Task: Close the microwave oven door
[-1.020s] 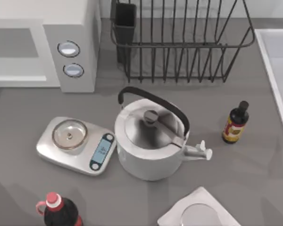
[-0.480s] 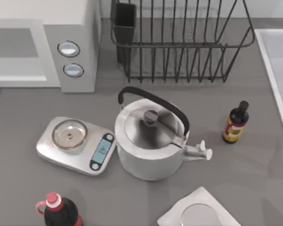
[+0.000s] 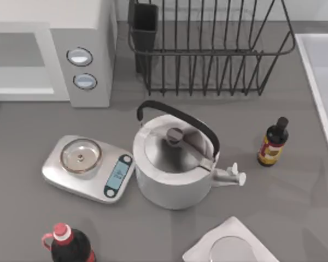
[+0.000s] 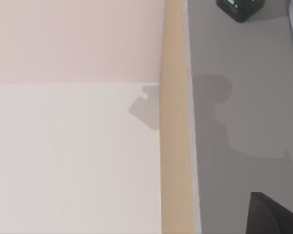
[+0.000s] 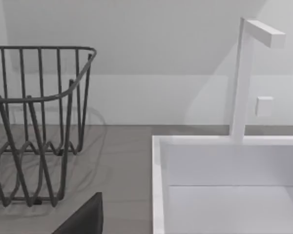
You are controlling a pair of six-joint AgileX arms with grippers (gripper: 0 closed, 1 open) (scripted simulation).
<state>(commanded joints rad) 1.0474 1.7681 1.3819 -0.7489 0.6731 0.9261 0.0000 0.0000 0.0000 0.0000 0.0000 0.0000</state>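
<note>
The white microwave oven stands at the table's back left. Its grey control panel carries two round bluish knobs. Left of the panel, a white-framed grey rectangle runs off the top view's left edge. I cannot tell whether that is the microwave oven door lying flush or the open cavity. A dark part of my left gripper shows at the corner of the left wrist view, over grey table beside a tan edge strip. A dark part of my right gripper shows in the right wrist view, near the rack and sink.
A silver kitchen scale and a steel kettle stand in front of the oven. A black wire dish rack is at the back, with a white sink on the right. Two bottles and a square metal plate stand nearer.
</note>
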